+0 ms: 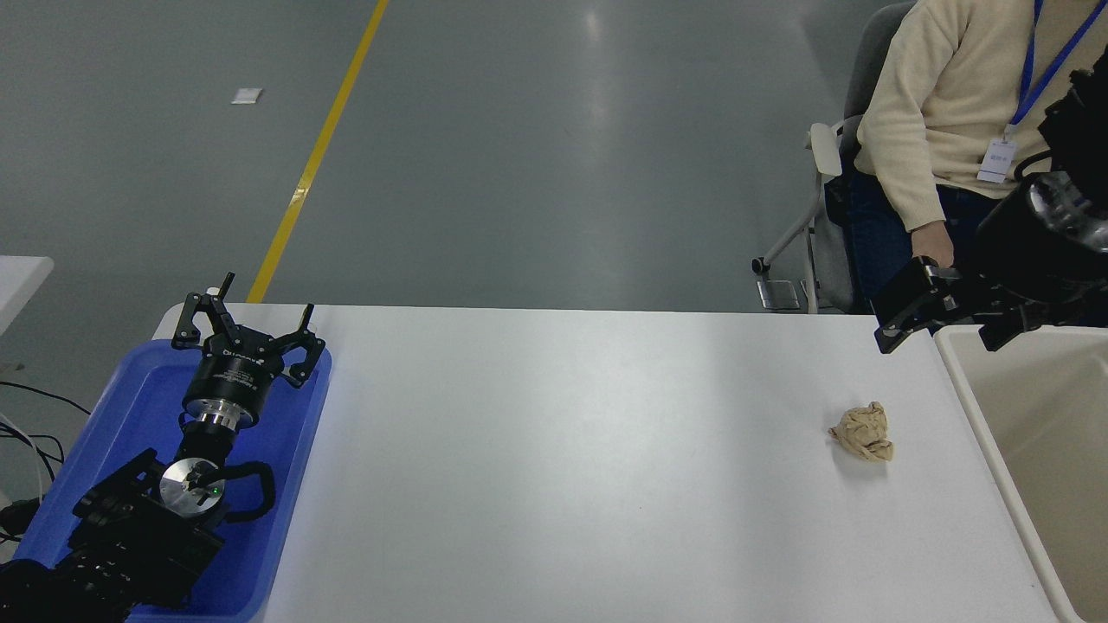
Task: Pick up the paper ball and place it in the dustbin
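The paper ball [863, 432], a tan crumpled wad, lies on the white table [563, 450] near its right side, just left of the dustbin. The dustbin [974, 394], cream-white with beige inner walls, stands at the right edge and is partly cut off by the frame. My right gripper [952, 329] comes in from the right edge and hovers open and empty over the bin's far left corner, beyond the ball and a little to its right. My left gripper [247, 333] is parked open over the blue tray at the lower left.
A shallow blue tray [130, 407] sits at the table's left end under the left arm. A person in a cream sweater sits on a chair [822, 216] at the far right, one hand [933, 249] close behind my right gripper.
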